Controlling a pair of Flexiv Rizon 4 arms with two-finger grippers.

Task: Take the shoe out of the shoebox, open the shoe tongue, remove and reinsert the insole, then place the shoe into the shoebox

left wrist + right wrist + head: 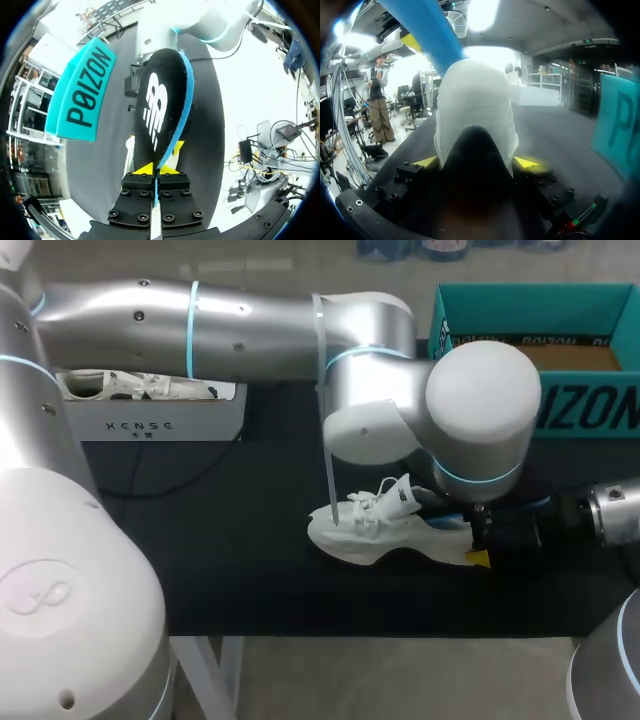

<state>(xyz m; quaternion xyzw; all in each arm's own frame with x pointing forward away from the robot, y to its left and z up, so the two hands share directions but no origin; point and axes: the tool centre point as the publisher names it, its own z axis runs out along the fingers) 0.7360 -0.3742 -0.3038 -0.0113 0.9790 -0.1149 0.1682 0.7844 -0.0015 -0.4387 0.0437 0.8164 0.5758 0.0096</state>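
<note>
Your shoe lies on its sole on the table, out of the shoebox, which stands behind the shoe.

Right gripper: jaws set wide, one yellow tip pressed against each side of the shoe's heel, so the shoe is clamped. Judged purpose: to pin the shoe down while your other arm works.

Left gripper: jaws almost together, pinching the thin insole by one end. The insole stands out along the fingers, over the shoe's heel end. In the right wrist view its blue edge rises above the shoe's collar.

Judgement: the insole is at or just clear of the shoe's opening. Whether any part sits inside the shoe, I cannot tell. Reinsertion and boxing are not yet done.
</note>
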